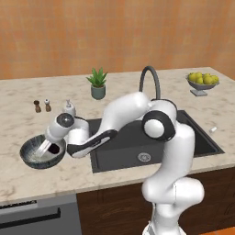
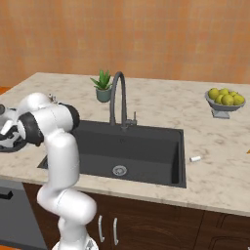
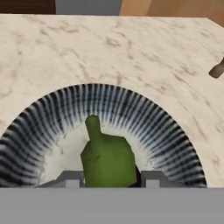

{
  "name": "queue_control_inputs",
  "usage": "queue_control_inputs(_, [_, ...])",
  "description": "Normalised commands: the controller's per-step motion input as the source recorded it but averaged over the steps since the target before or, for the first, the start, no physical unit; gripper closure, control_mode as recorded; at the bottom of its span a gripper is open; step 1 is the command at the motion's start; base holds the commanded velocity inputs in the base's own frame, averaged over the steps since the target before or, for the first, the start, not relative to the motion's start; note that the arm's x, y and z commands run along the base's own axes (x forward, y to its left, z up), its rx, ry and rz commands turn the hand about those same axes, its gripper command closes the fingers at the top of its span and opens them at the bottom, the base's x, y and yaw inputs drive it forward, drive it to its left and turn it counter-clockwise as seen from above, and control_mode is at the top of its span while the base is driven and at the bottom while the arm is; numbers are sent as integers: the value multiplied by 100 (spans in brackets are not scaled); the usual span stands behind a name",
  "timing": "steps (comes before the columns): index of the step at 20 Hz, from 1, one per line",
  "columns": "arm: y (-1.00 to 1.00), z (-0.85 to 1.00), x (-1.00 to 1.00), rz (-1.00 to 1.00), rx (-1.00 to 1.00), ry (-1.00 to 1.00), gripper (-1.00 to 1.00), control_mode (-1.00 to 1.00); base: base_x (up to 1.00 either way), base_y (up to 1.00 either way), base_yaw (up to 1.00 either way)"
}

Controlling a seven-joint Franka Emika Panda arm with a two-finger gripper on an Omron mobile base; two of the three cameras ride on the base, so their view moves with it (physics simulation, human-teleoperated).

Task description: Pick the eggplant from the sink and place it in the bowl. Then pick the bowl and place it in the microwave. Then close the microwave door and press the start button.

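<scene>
The dark blue-grey bowl (image 1: 32, 158) stands on the marble counter left of the sink (image 1: 124, 142); its streaky wall (image 3: 144, 118) curves around the hand view. My gripper (image 1: 49, 149) reaches down into the bowl, and its fingers hold the eggplant (image 1: 54, 148) just above the pale speckled bottom. In the hand view the eggplant's green end (image 3: 107, 157) fills the gap between the two fingertips of the gripper (image 3: 111, 180). The black sink basin (image 2: 146, 146) has a silver drain (image 2: 119, 170) and a gooseneck tap (image 2: 116, 93). The microwave and its door are out of view.
A soap dispenser (image 1: 69, 108) and two small shakers (image 1: 37, 106) stand behind the bowl. A potted plant (image 1: 97, 84) sits by the tap, and a footed dish of yellow fruit (image 1: 202, 81) at the far right. A grey appliance front (image 1: 36, 215) lies below the counter.
</scene>
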Motion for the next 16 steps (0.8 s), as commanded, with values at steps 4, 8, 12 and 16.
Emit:
queue_control_inputs(4, [31, -6, 9, 0, -2, 0, -100, -100, 0, 0, 0])
queue_control_inputs(8, [9, 17, 2, 0, 0, 0, -100, -100, 0, 0, 0])
queue_control_inputs(12, [0, 59, 4, 0, 0, 0, -100, -100, 0, 0, 0])
queue_control_inputs(16, [0, 63, -29, 0, -3, 4, -100, -100, 0, 0, 0])
